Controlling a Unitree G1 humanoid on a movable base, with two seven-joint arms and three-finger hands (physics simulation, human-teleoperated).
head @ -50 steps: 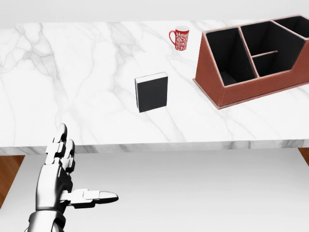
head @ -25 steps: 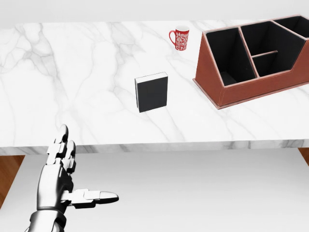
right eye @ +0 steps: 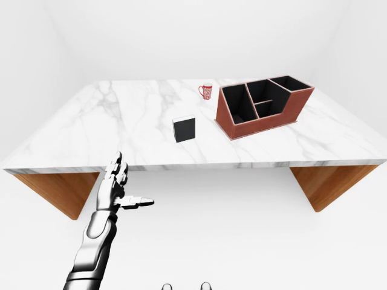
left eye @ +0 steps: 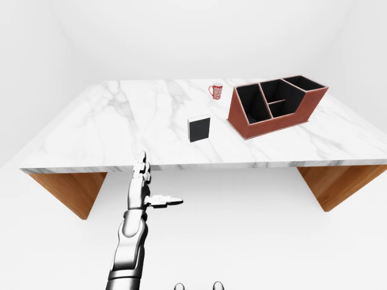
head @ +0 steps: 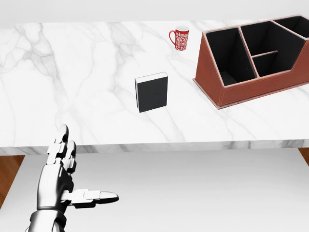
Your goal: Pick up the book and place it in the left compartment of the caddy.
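A bare simulated room, set up like a simple office or study corner: plain white walls and floor surround one long marble-topped table (left eye: 121, 130) on wooden supports (left eye: 335, 184). Desk things sit on it: a brown divided caddy (left eye: 275, 115), a black book (left eye: 199, 128) and a red patterned mug (left eye: 216, 91).

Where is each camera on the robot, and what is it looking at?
Head view: on the robot's head, looking down at the table edge, close on the book, mug and caddy; the left hand shows bottom left, fingers open.
Left-eye view: on the head, looking wider over the whole table; left arm and hand rise from the bottom.
Right-eye view: same pair, nearly the same picture, with everything sitting a little further left.
All share the book, mug, caddy and left hand. The right hand shows nowhere.
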